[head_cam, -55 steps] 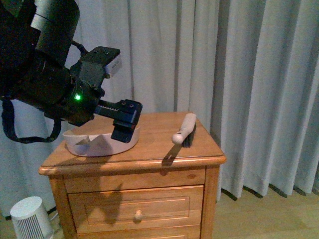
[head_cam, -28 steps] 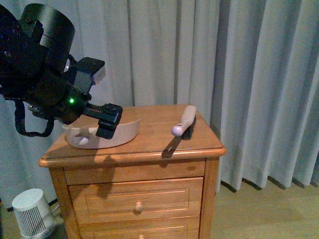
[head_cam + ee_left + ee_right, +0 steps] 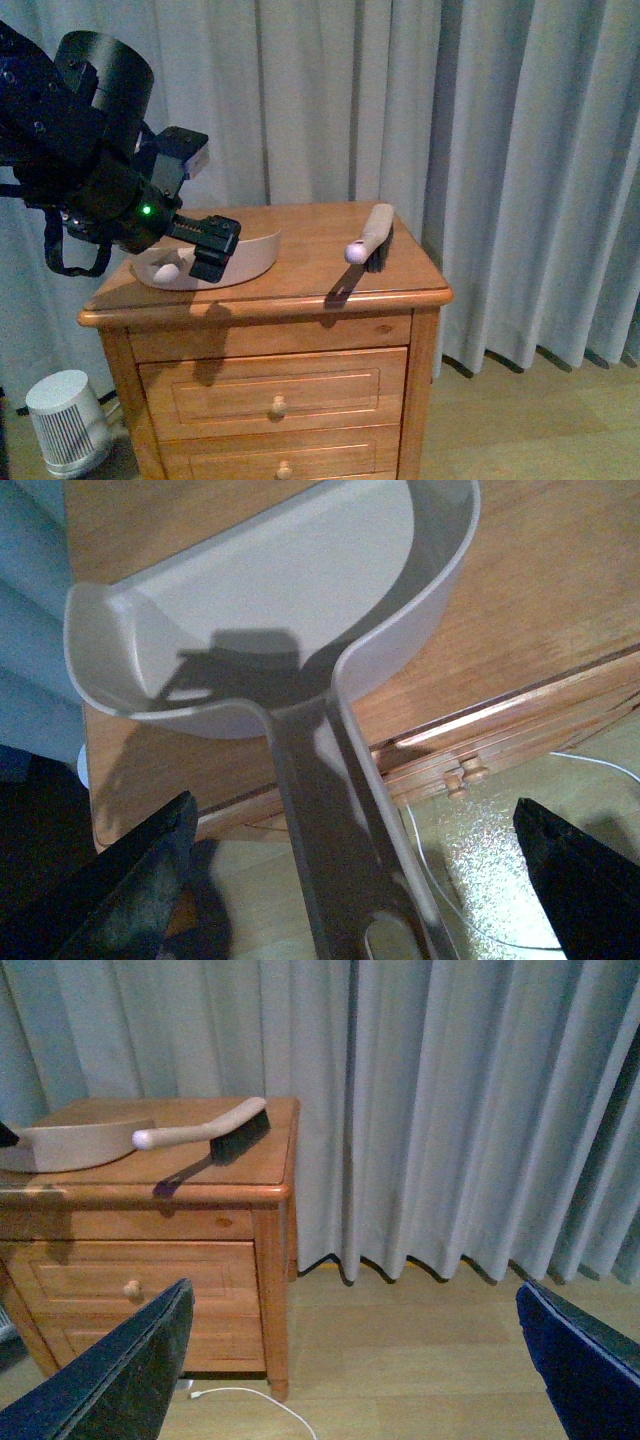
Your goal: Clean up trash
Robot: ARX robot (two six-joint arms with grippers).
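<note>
The trash does not show in any view. A beige dustpan (image 3: 240,260) lies on the left of the wooden nightstand (image 3: 300,300), and its inside (image 3: 280,610) looks bare in the left wrist view. My left gripper (image 3: 212,250) hovers over the pan's near end, open. The pan's handle (image 3: 330,810) runs between the wide-apart fingers (image 3: 130,880) without touching them. A hand brush (image 3: 370,240) with dark bristles lies on the nightstand's right side. My right gripper (image 3: 350,1380) is open over the floor, right of the nightstand, with nothing between its fingers.
Grey curtains (image 3: 500,150) hang behind and to the right of the nightstand. A small white fan (image 3: 65,420) stands on the floor at its left. A white cable (image 3: 250,1400) lies on the wooden floor by the nightstand's leg. The drawer fronts have small knobs (image 3: 278,405).
My left gripper has drawn back to the left along the dustpan. The pan now shows flatter on the nightstand, and the front view has shifted slightly.
</note>
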